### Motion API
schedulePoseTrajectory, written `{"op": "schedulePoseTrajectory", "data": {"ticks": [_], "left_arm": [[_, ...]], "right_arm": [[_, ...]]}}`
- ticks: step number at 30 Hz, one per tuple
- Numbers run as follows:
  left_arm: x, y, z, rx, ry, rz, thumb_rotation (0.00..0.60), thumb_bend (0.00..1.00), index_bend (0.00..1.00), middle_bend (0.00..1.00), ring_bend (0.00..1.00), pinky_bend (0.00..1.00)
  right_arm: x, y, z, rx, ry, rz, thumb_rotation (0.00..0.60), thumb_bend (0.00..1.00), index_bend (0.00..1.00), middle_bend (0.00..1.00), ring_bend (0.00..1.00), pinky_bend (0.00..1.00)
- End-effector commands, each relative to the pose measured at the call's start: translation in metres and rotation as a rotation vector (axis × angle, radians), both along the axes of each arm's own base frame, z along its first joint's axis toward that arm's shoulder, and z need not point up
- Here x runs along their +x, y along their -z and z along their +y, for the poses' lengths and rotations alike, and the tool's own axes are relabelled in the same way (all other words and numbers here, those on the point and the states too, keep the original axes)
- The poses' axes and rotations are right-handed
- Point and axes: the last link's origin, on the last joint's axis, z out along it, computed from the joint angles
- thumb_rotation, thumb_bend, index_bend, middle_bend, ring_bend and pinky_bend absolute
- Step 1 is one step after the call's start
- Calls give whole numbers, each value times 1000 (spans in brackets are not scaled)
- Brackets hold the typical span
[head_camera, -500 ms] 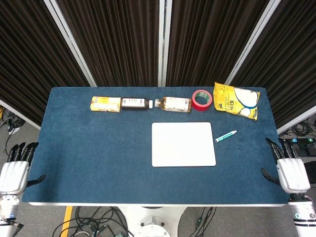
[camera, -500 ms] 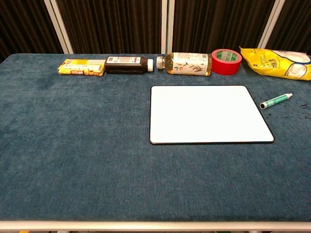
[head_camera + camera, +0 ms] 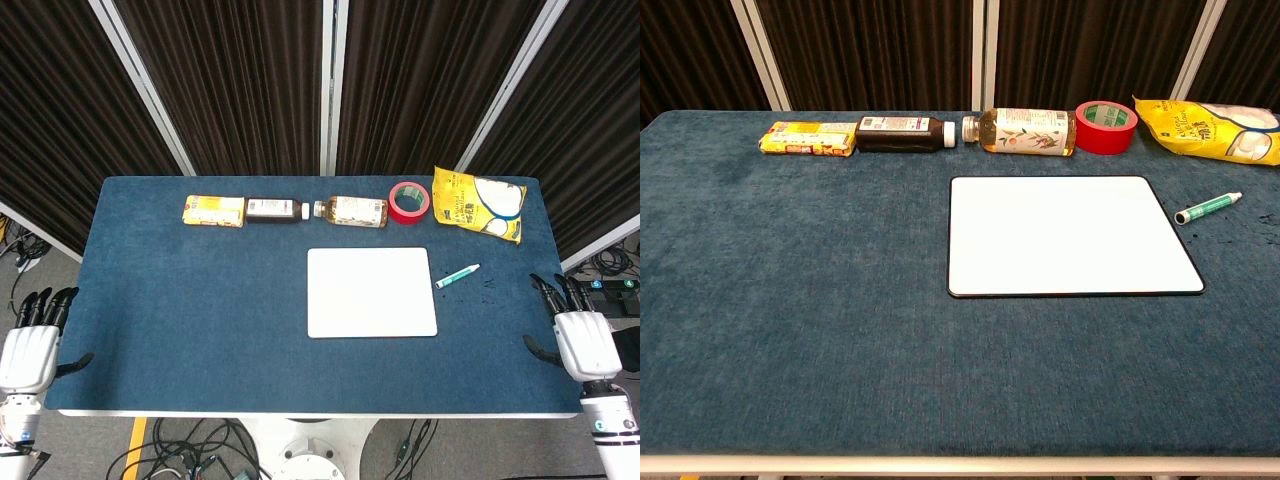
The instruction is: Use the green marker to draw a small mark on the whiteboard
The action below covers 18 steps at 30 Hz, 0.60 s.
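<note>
Both empty, fingers apart: right hand (image 3: 583,343) at the table edge beyond the green marker (image 3: 457,276) right of the whiteboard (image 3: 371,292), left hand (image 3: 28,352) far left.

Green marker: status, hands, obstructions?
Left hand, right hand open at table edges. Green marker lying right of blank whiteboard, untouched. Path clear.

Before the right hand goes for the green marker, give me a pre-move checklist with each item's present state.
1. Marker free to pick up: ok, lies alone on the cloth right of the whiteboard.
2. Whiteboard surface free for a mark: ok, blank, nothing on it.
3. Right hand empty: ok, at the table's right edge, holds nothing.
4. Left hand out of the way: ok, at the left edge, holds nothing.
5. Path from right hand to marker: ok, only bare cloth between them.
6. Marker cap off: cannot tell, too small to make out.
</note>
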Motion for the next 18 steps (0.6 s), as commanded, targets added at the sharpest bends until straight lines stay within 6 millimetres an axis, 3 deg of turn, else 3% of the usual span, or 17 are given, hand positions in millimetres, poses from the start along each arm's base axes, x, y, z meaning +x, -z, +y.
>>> {"op": "schedulePoseTrajectory", "data": {"ticks": [1,5,11,18], "left_arm": [[2,-1,1,0,5,1,600,0,80,87,0,0],[2,-3,-2,3,2,-1,600,0,80,87,0,0],[2,-8,-7,17,-14,-2,600,0,80,87,0,0],[1,-8,-10,14,-32,-4,600,0,85,87,0,0]], "right_arm": [[-6,6,-33,47,-9,59,600,193,143,243,87,111],[-14,23,-70,109,0,101,600,215,230,291,111,128],[-15,63,-119,201,-23,190,600,214,312,337,128,142],[-8,107,-144,254,-103,303,600,154,384,366,137,149]]}}
